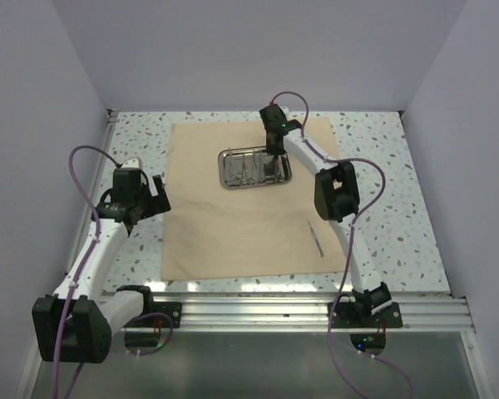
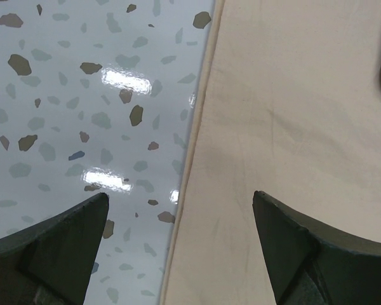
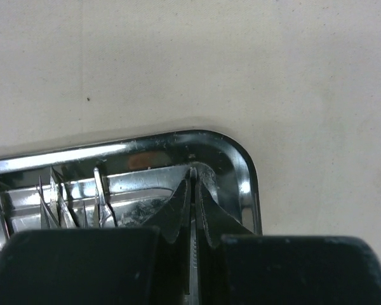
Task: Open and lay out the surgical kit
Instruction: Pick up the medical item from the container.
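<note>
Cloth wrap (image 1: pixel 233 233) matt beige; tray (image 3: pixel 247 190) polished steel, mirror-glossy; table (image 2: pixel 63 127) glossy speckled; thin instrument (image 3: pixel 192 254) bright metal.

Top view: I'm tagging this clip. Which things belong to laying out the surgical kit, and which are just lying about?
Job: cloth, tray, tools in tray, one tool laid on cloth.
Just there: speckled table, purple cables, metal rail.

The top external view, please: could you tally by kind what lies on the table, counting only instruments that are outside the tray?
Tan cloth sheet: 1
Shiny rectangular steel tray: 1
Thin silver instrument lying loose on the cloth: 1
Total: 3
</note>
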You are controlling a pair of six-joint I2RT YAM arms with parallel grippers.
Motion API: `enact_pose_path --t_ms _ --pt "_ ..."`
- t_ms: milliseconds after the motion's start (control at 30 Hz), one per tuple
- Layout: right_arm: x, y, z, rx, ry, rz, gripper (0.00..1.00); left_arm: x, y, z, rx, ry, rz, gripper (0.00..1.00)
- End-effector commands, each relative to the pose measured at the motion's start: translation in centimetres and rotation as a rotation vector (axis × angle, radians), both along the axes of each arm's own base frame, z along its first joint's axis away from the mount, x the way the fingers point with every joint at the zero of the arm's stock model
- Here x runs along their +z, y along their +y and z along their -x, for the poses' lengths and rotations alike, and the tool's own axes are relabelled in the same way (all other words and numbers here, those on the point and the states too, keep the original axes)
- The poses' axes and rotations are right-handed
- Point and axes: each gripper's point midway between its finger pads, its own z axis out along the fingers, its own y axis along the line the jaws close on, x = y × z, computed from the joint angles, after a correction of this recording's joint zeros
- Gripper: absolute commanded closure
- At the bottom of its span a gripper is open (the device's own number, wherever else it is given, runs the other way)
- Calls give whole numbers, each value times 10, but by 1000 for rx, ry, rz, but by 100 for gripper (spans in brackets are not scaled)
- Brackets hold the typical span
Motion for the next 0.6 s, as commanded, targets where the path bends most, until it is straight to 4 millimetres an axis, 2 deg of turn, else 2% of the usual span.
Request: enact_pose_path --t_ms 0,67,100,133,167,200,233,267,300,333,367,433,467,533,567 --pt "66 4 6 58 -54 -41 100 9 11 -5 73 -28 -33 0" --pt "89 2 8 60 -86 -64 100 5 12 -5 80 -11 -40 0" --pt "120 5 9 70 -142 -103 100 5 12 -5 78 -8 -40 0" --pt "133 4 12 70 -162 -116 100 3 12 -4 80 -1 -41 0" --pt "130 1 20 61 -146 -125 100 3 14 -4 93 2 -46 0" --pt "140 2 22 66 -169 -147 100 2 15 -3 99 5 -49 0" --pt "171 1 30 63 -220 -185 100 2 16 -3 103 7 -52 0" --pt "163 -1 37 61 -208 -188 100 2 17 -2 108 8 -55 0" --pt "168 -2 43 65 -213 -198 100 2 17 -2 111 8 -58 0" --pt "186 -5 51 69 -236 -215 100 3 18 -1 116 6 -62 0" --pt "180 -9 61 66 -216 -212 100 6 19 -1 123 -6 -68 0" --pt "185 -17 76 63 -211 -202 100 9 16 0 119 -23 -74 0" --pt "188 -27 95 61 -207 -197 100 14 17 0 128 -44 -82 0" --pt "188 -36 116 57 -210 -204 100 19 11 2 115 -65 -88 0" --pt "177 -46 141 59 -182 -202 100 20 9 2 113 -68 -88 0"
